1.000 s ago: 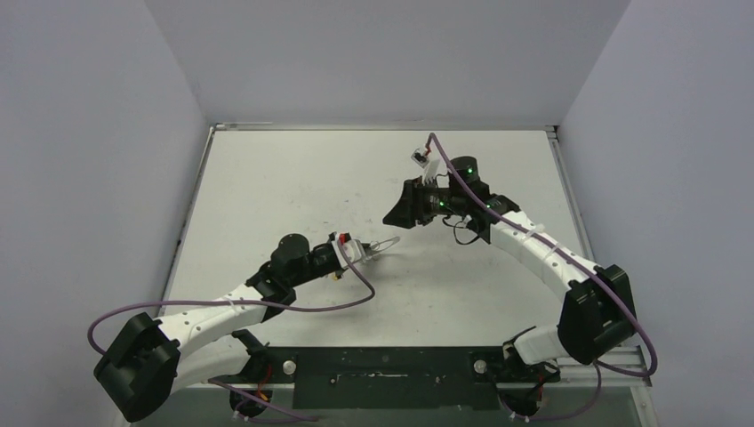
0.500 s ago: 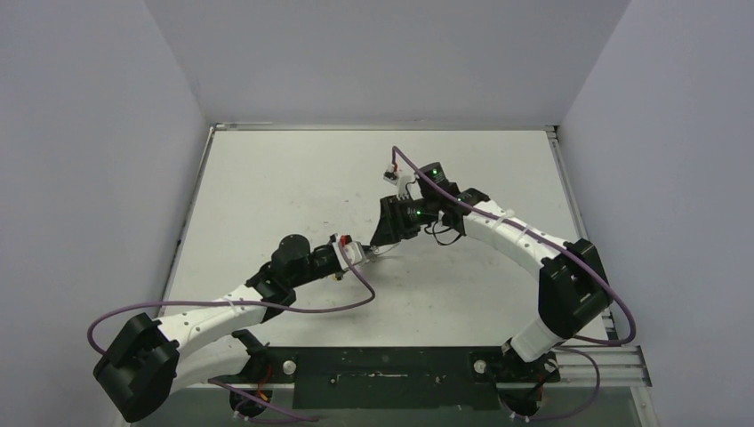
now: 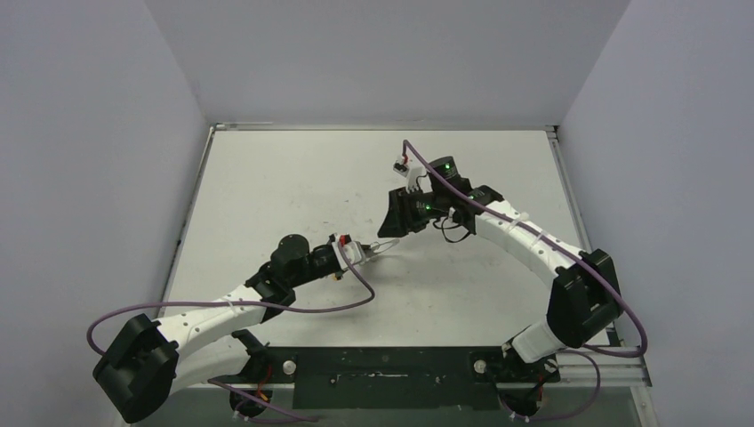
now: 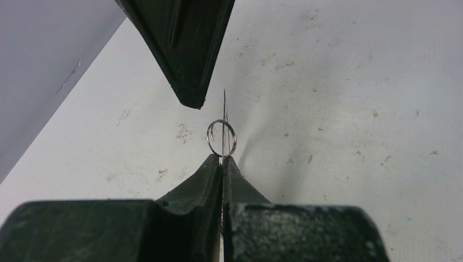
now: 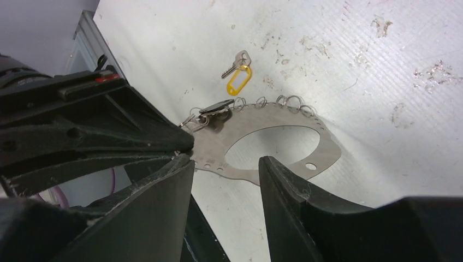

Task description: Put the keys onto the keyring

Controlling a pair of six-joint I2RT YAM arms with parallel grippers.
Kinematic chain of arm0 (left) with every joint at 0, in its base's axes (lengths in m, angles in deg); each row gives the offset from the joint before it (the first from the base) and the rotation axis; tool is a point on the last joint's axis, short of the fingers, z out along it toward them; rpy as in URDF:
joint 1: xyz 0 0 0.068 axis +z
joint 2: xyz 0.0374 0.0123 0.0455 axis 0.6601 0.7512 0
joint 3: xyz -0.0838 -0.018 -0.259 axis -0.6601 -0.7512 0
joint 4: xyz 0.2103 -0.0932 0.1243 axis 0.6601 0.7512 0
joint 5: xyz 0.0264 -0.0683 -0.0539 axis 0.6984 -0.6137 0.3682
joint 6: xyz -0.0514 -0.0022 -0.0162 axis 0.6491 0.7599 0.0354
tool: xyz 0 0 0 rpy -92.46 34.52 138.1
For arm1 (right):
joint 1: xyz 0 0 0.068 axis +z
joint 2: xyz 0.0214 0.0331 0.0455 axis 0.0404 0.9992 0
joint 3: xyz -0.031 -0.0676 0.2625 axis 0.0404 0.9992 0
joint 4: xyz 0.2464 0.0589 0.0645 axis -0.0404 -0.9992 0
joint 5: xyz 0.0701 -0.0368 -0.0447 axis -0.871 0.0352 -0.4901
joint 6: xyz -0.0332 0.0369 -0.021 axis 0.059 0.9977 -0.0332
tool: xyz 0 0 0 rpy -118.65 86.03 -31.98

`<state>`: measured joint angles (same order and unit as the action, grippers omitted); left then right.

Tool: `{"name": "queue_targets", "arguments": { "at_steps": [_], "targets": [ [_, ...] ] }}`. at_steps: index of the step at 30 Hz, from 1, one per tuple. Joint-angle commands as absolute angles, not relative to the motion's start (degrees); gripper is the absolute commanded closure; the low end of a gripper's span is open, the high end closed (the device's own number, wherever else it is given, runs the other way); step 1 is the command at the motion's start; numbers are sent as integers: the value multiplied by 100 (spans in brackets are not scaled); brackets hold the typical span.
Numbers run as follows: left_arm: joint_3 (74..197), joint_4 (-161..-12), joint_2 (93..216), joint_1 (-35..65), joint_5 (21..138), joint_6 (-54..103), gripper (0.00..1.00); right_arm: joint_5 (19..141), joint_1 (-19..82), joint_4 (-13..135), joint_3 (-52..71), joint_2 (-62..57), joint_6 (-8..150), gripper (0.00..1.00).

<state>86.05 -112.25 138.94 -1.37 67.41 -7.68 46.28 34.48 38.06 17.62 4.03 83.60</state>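
My left gripper [image 3: 360,252] [image 4: 222,159] is shut on one end of the keyring [image 3: 384,243], a thin silvery plate with a big hole [image 5: 322,150] and small wire rings [image 5: 289,101] along its edge. In the left wrist view the keyring is edge-on, with one small ring [image 4: 221,137] just past the fingertips. A black-headed key [image 5: 215,106] sits at the keyring's edge by the left fingers [image 5: 109,125]. A key with a yellow tag [image 5: 238,76] lies on the table beyond. My right gripper [image 3: 396,221] [image 5: 224,170] hovers open just above the keyring, holding nothing.
The white table [image 3: 267,178] is scuffed and walled in by grey panels on three sides. A metal rail [image 5: 90,33] runs along its edge. Purple cables [image 3: 293,307] loop off both arms. One right finger [image 4: 185,49] hangs close above the keyring.
The right arm swung left toward the keyring, then drew back slightly to the right. The left arm has held still with the keyring.
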Motion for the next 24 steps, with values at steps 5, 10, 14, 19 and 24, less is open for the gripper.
{"name": "queue_targets", "arguments": {
  "at_steps": [5, 10, 14, 19, 24],
  "targets": [
    [8639, -11494, 13774, -147, 6646, -820, 100, 4580, 3857, 3254, 1409, -85, 6813, 50],
    [8642, -11507, 13790, -144, 6636, -815, 100, 4757, 4161, 3074, 1177, 57, 6458, 50],
    [8645, -11520, 13802, -145, 6620, -813, 100, 4928, 4271, 2940, 1047, 228, 6289, 55],
    [8655, -11518, 13785, -143, 6586, -798, 100, 5080, 4332, 2822, 915, 385, 6171, 60],
    [8655, -11519, 13774, -142, 6589, -788, 100, 5091, 4374, 2755, 826, 517, 6087, 64]
  ]
}}
